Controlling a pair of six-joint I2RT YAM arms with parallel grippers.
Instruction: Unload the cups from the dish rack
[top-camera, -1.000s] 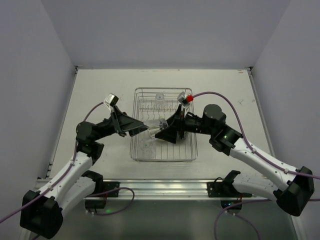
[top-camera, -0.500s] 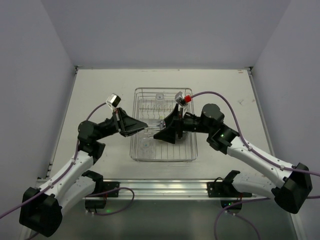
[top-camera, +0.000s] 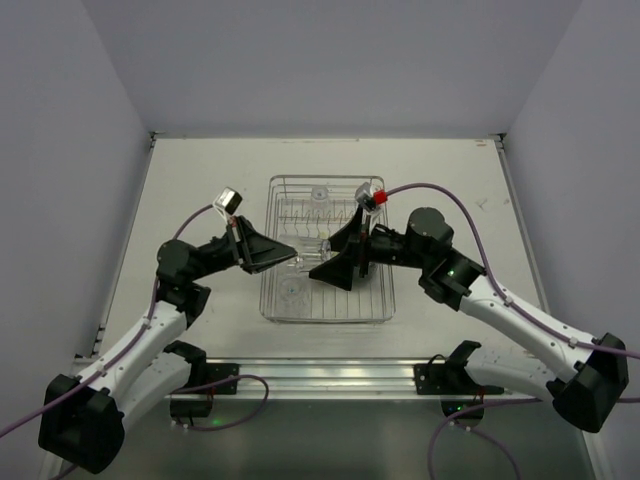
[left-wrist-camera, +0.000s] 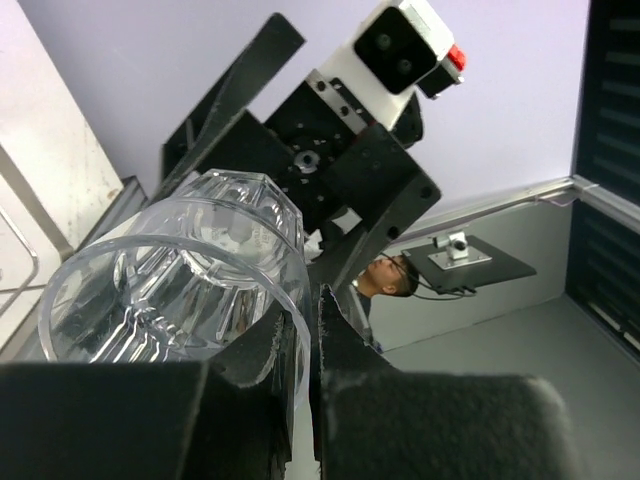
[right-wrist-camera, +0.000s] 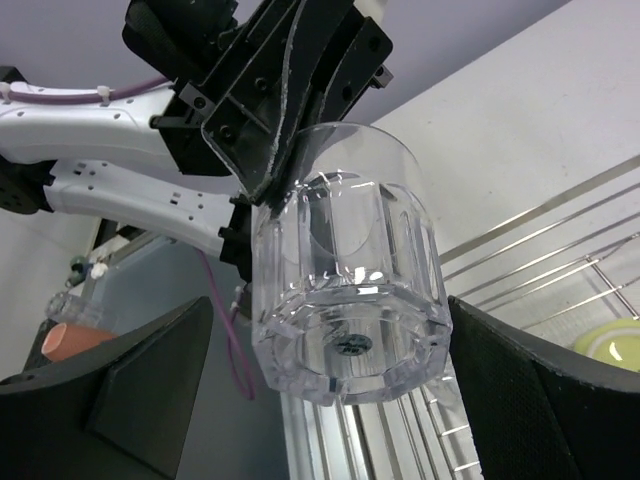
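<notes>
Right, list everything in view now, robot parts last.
dish rack: 1, silver wire, table centre.
table: 1, off-white, under everything.
held tumbler: 1, clear, raised over the rack between both arms.
far tumbler: 1, clear, rack's far end.
near tumbler: 1, clear, rack's near-left corner.
yellow cup: 1, pale yellow, in the rack, mostly hidden.
left gripper: 1, black, pinching the held tumbler's rim.
right gripper: 1, black, open around its base.
</notes>
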